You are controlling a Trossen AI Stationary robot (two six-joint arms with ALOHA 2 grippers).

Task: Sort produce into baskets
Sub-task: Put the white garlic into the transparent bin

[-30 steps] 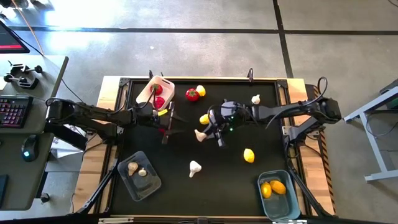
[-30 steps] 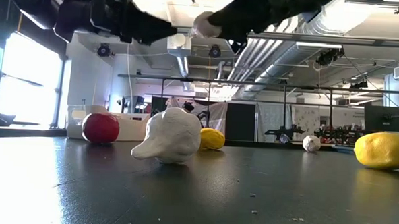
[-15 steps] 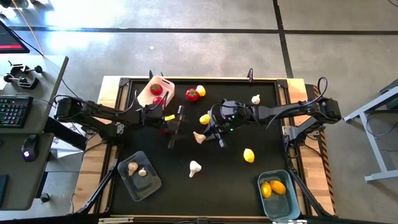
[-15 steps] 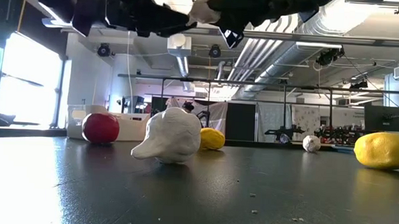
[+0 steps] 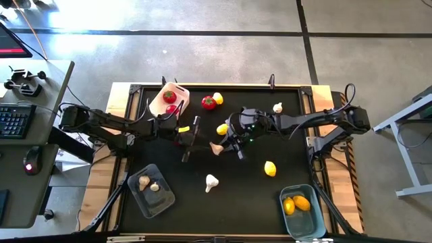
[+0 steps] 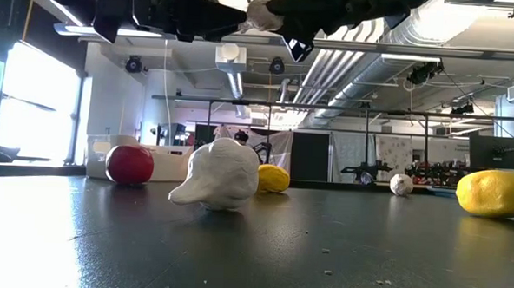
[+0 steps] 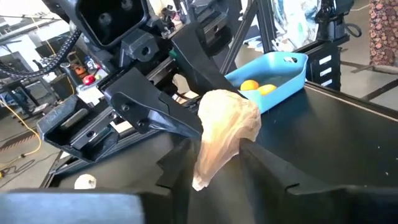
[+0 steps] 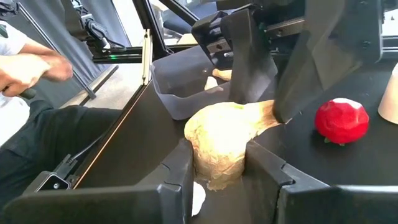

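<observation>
high: looked straight down on my whole table [image 5: 283,145] | low: sat at tabletop level, faced the room | my left wrist: looked close toward the blue tub [image 7: 273,78] | my right wrist: faced opposite | both wrists shared one garlic bulb [image 8: 221,146]

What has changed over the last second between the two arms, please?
The left gripper has edged a little to the right, its open jaws now around the stem of the garlic bulb that the right gripper keeps holding up. The right arm, loose produce and baskets stayed put.
</observation>
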